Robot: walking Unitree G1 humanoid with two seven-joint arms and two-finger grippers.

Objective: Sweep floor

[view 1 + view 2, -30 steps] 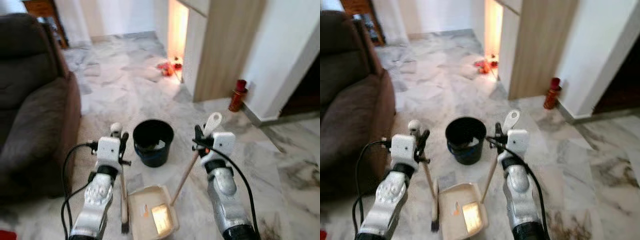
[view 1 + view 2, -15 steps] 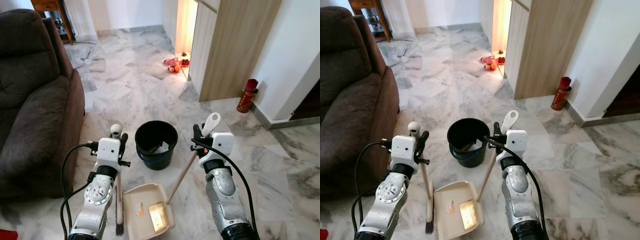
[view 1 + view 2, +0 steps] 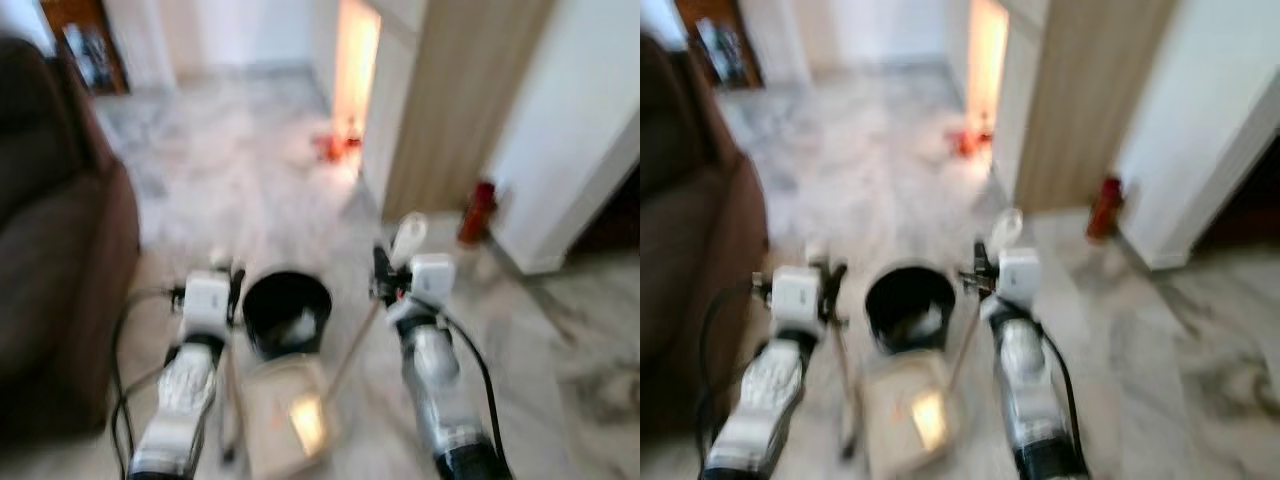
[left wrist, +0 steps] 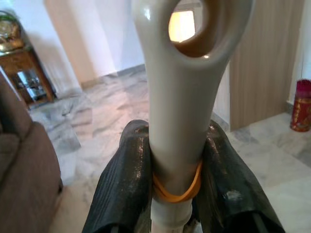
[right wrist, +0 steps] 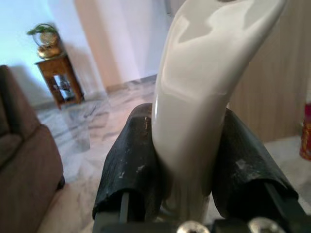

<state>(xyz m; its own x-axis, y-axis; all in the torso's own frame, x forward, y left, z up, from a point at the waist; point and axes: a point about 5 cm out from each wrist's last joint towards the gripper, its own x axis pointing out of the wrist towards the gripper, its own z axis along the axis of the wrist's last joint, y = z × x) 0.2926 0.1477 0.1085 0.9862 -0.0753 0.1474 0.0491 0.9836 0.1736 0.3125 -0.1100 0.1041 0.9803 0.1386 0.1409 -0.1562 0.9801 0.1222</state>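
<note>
Two hands busy | left hand (image 4: 177, 194) clamped on brush handle (image 4: 182, 97) | right hand (image 5: 194, 170) clamped on dustpan handle (image 5: 209, 82), dustpan (image 3: 285, 420) on floor between both, bucket (image 3: 287, 312) just beyond | step: likely carrying sweepings | next: tip pan into bucket.

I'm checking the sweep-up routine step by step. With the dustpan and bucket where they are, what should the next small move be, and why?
Probably lift the dustpan with the right gripper and tip it toward the black bucket. The pan lies on the floor right before the bucket, both grippers are clamped on their handles, and the left gripper holds the brush. The head views are blurred, so the pan's contents are unclear.
</note>
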